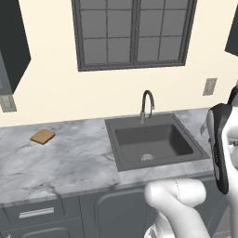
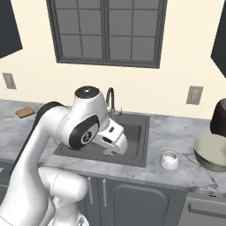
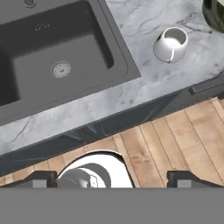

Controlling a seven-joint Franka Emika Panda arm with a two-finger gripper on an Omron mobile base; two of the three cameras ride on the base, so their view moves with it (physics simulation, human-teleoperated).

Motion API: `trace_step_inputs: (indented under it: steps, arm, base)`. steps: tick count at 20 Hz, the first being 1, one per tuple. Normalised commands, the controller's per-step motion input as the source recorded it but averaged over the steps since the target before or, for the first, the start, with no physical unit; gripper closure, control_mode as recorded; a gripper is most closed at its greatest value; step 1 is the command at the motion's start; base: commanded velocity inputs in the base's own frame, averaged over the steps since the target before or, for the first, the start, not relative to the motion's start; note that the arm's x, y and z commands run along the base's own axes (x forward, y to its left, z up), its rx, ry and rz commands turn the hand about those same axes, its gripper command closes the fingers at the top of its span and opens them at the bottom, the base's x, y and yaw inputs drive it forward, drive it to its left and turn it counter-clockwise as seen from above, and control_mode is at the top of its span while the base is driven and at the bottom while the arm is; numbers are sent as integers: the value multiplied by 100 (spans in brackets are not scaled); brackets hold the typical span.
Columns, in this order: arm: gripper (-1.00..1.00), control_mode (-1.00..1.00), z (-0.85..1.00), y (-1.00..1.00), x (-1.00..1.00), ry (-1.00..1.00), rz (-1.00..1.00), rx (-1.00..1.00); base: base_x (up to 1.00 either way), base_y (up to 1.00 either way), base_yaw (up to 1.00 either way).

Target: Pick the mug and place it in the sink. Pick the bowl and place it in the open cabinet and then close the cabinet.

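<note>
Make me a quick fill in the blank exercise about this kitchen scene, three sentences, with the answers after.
1. The mug stands on the counter between the sink and the ____.
2. The gripper has its fingers spread ____, holding nothing.
3. The sink basin holds no dishes; on its floor is a round silver ____.

Answers: bowl; open; drain

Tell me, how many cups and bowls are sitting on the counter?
2: the mug on the counter right of the sink, and the bowl farther right. More may be out of view.
</note>
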Motion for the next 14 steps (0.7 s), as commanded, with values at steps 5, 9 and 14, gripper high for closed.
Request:
trace_step_inputs:
  steps: [5, 9, 14]
  arm:
    - [-100, -100, -20, -26, -2, 9, -11, 0]
    - [-100, -100, -23, -15, 2, 7, -5, 0]
    - [-100, -100, -23, -14, 5, 3, 0, 0]
  base:
    - [0, 0, 0]
    - [0, 0, 0]
    - [0, 0, 0]
